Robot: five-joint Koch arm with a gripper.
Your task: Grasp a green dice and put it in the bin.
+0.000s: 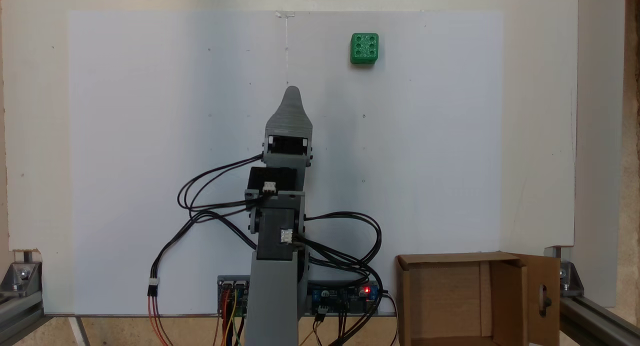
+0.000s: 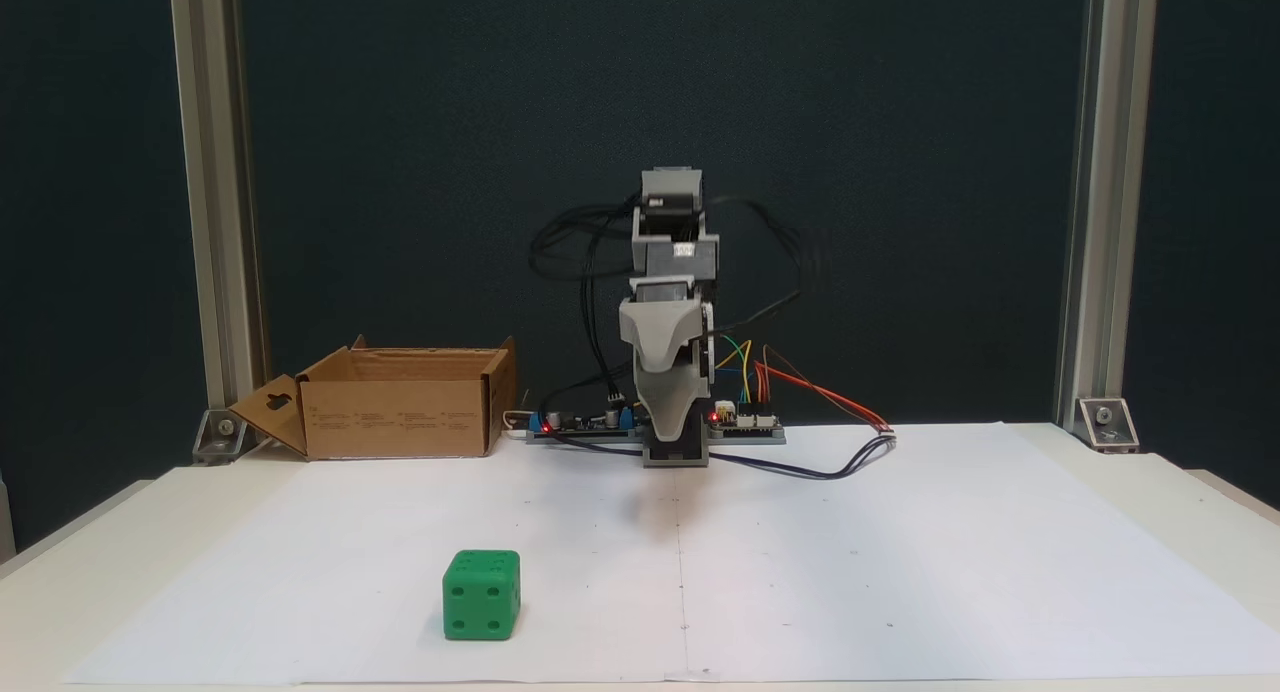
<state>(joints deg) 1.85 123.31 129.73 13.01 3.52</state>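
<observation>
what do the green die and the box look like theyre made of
Green die: probably plastic, perhaps 3D-printed; its faces look matte and slightly grainy, with rounded corners and recessed pips.

Box: brown corrugated cardboard, dull and uncoated, with thin folded flaps, one of which has a keyhole-shaped cut-out.

Mounted high above in a fixed view, looking straight down over the arm [image 1: 285, 186] onto the white sheet [image 1: 150, 111]. Set low at the table's far edge in a fixed view, facing the arm's front. Shared: sheet, green dice [image 1: 364, 48], cardboard box [image 1: 450, 296].
</observation>
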